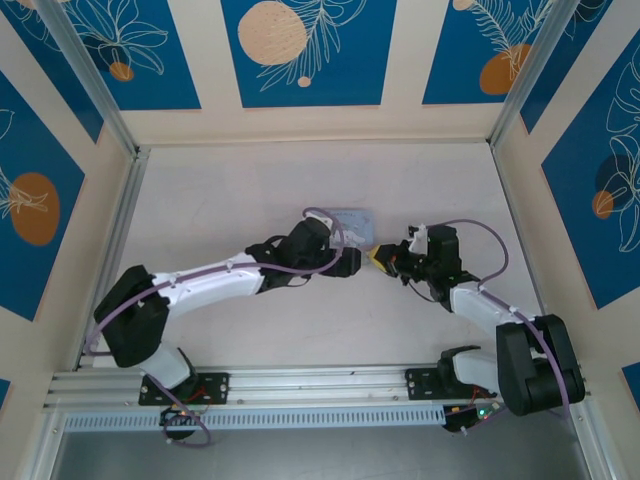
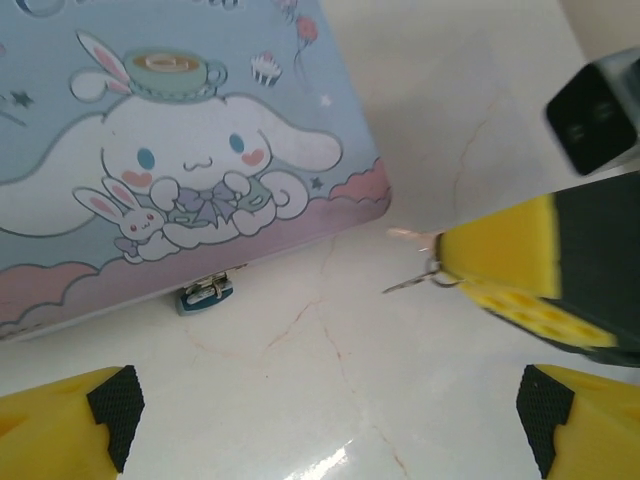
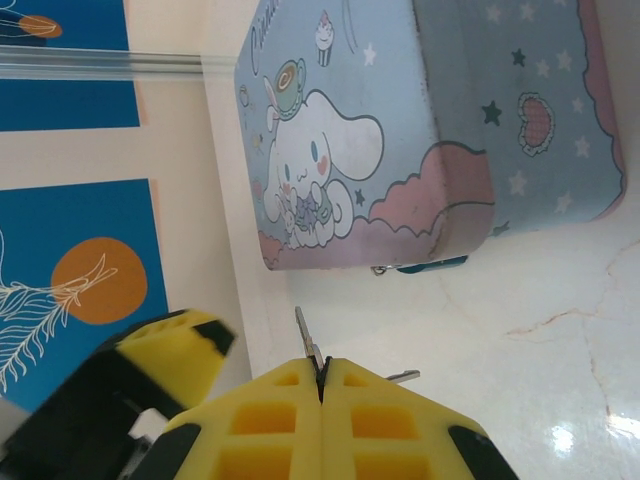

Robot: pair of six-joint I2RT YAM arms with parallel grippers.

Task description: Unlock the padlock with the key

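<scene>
I count one light blue cartoon-printed tin box (image 1: 350, 217), one tiny blue-bodied padlock (image 2: 205, 294), one thin dark metal key (image 3: 307, 343) and two yellow-fingered grippers on the white marbled table (image 2: 330, 340). The left gripper (image 2: 328, 415) has its fingers spread wide and holds nothing, both black-tipped pads well above bare table. The padlock hangs on the hasp at the box's near edge, ahead of this gripper and a little to its left. The right gripper (image 3: 322, 375) has its fingers pressed together, pinching the key, whose thin blade sticks out beyond the fingertips towards the box. From the right wrist, the padlock sits ahead of those fingertips and slightly to the right, apart from the key's tip. In the left wrist view the right gripper comes in from the right of the open fingers, with the key poking out leftwards. From above, the left arm stretches low from its base with the forearm angled in towards the box, and the right arm is folded at the elbow, its wrist turned to face the left gripper, the two tips near each other just beside the box.
</scene>
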